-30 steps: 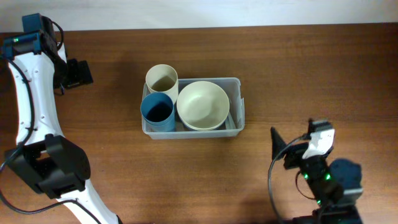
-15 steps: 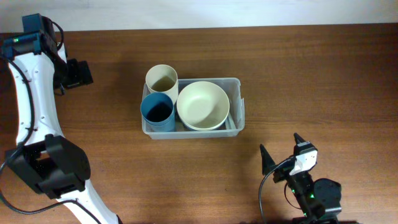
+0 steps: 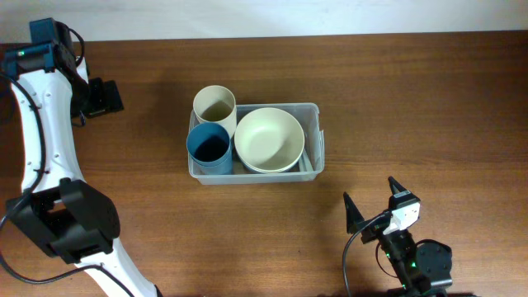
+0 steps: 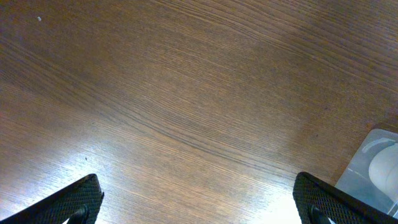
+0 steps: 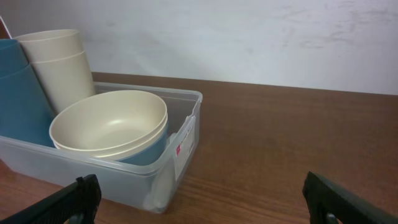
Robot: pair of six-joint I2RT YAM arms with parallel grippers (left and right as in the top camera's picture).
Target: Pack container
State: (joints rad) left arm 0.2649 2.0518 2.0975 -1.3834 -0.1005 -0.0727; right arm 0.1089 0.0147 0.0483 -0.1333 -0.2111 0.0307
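**Standing open, both grippers apart from the filled container**

Nearest, at the near right of the wooden table (image 3: pixel 429 91), the right gripper (image 3: pixel 371 191) has its two dark fingers spread wide with nothing between them. It is well apart from the container and its wrist camera looks along the tabletop towards it.

Further in, about the middle of the table, sits the container (image 3: pixel 316 132), a clear rectangular bin with rounded corners, its long sides running left to right. A cream bowl (image 3: pixel 268 139) fills its right part. The right wrist view shows this bowl nested in a blue bowl (image 5: pixel 152 149), and a white label (image 5: pixel 185 146) on the bin's right end wall. A blue cup (image 3: pixel 208 147) stands upright in the near left corner of the bin, just beside the bowl. A cream cup (image 3: pixel 214 104) stands upright behind it in the far left corner, touching or almost touching the blue one.

Farthest, at the far left, the left gripper (image 3: pixel 111 97) is over bare wood with its jaws wide apart and empty, well to the left of the container. Its wrist view catches only a corner of the bin at the right edge.

A pale wall (image 5: pixel 249 37) rises beyond the far edge of the table
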